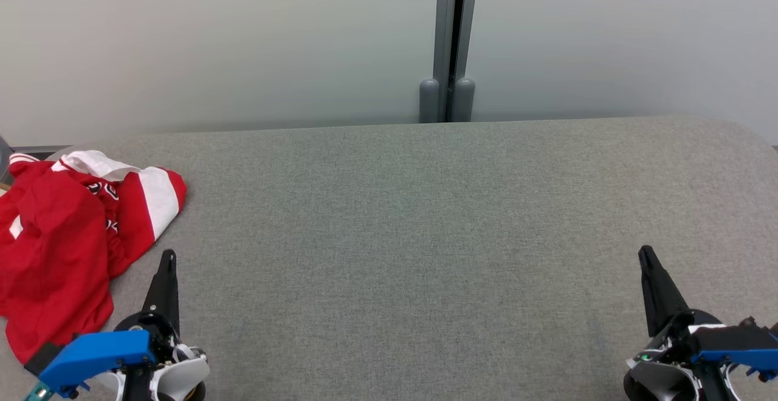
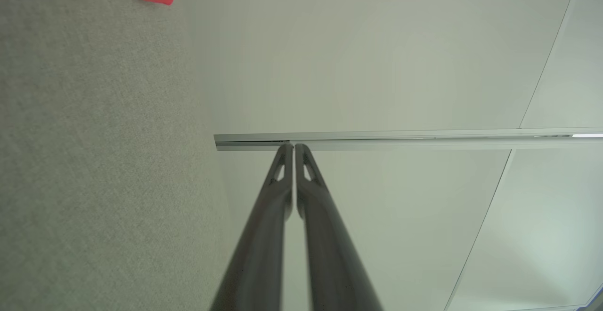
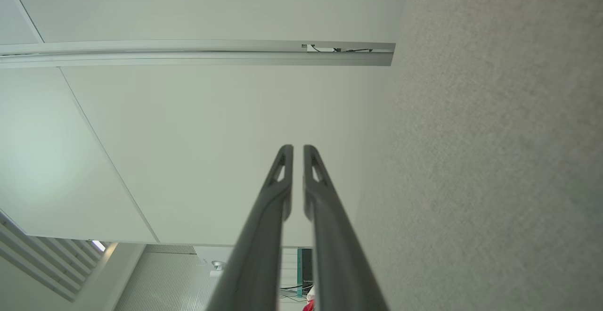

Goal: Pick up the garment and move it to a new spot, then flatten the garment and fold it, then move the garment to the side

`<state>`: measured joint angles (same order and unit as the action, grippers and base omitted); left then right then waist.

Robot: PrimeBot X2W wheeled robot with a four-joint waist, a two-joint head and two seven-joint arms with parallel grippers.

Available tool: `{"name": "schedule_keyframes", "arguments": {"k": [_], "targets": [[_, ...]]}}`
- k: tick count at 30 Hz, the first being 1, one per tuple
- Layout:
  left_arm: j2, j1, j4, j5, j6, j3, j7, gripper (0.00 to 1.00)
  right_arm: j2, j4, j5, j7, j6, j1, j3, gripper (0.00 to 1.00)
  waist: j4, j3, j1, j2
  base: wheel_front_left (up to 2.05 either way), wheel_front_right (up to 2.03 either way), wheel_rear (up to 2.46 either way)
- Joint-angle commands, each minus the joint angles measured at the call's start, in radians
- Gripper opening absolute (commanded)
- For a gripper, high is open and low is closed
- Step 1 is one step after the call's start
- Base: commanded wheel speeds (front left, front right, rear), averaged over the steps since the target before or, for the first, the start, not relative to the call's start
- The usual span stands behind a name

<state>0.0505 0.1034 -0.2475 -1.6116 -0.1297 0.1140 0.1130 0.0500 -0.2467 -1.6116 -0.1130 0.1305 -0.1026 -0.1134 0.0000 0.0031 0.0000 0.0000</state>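
Red-and-white garment (image 1: 61, 237) lies crumpled at the left edge of the grey surface (image 1: 425, 237), and nobody's got hold of it.
Left gripper (image 1: 168, 256) hovers just right of the heap, jaws pressed together on nothing. Right gripper (image 1: 645, 252) sits well apart at the near right, jaws likewise closed and empty.

Grey fabric tabletop (image 1: 425, 237) pictured with a rounded far right corner | pale wall (image 1: 243, 42) seen behind it, its panels divided by a grey metal post (image 1: 454, 24) | two rounded grey caps (image 1: 429, 100) set at the post's foot, one on each side
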Motion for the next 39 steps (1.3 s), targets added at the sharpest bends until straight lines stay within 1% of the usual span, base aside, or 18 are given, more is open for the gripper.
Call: {"name": "schedule_keyframes", "arguments": {"k": [1,5,10,16,26,39], "targets": [[0.000,0.000,-0.002,0.000,0.000,0.000,-0.001,1.00,0.000,-0.001,0.000,0.000,0.000,0.001,0.000,1.00,0.000,0.000,0.0000,0.0000,0.00,0.00,0.00],[-0.005,-0.032,-0.028,0.002,0.000,-0.004,-0.006,1.00,-0.004,-0.027,0.002,0.006,0.000,0.027,0.003,1.00,0.000,0.000,0.0000,0.0000,0.00,0.00,0.00],[-0.004,-0.027,-0.010,0.014,0.000,-0.019,-0.032,1.00,-0.004,-0.012,0.022,0.032,0.000,0.029,0.013,1.00,0.001,0.002,0.0000,0.0000,0.00,0.00,0.00],[-0.004,-0.019,0.004,0.069,0.000,-0.023,-0.061,1.00,-0.003,0.009,0.076,0.061,0.000,0.030,0.023,1.00,0.002,0.003,0.0000,0.0000,0.00,0.00,0.00],[-0.003,-0.005,0.033,0.251,0.001,-0.027,-0.105,1.00,-0.002,0.040,0.228,0.105,0.000,0.030,0.044,1.00,0.004,0.004,0.0000,0.0000,0.00,0.00,0.00],[-0.001,0.004,0.071,0.530,0.035,-0.075,-0.156,1.00,0.008,0.084,0.459,0.156,0.000,0.030,0.070,1.00,0.009,0.004,0.0000,0.0000,0.00,0.00,0.00]]}}
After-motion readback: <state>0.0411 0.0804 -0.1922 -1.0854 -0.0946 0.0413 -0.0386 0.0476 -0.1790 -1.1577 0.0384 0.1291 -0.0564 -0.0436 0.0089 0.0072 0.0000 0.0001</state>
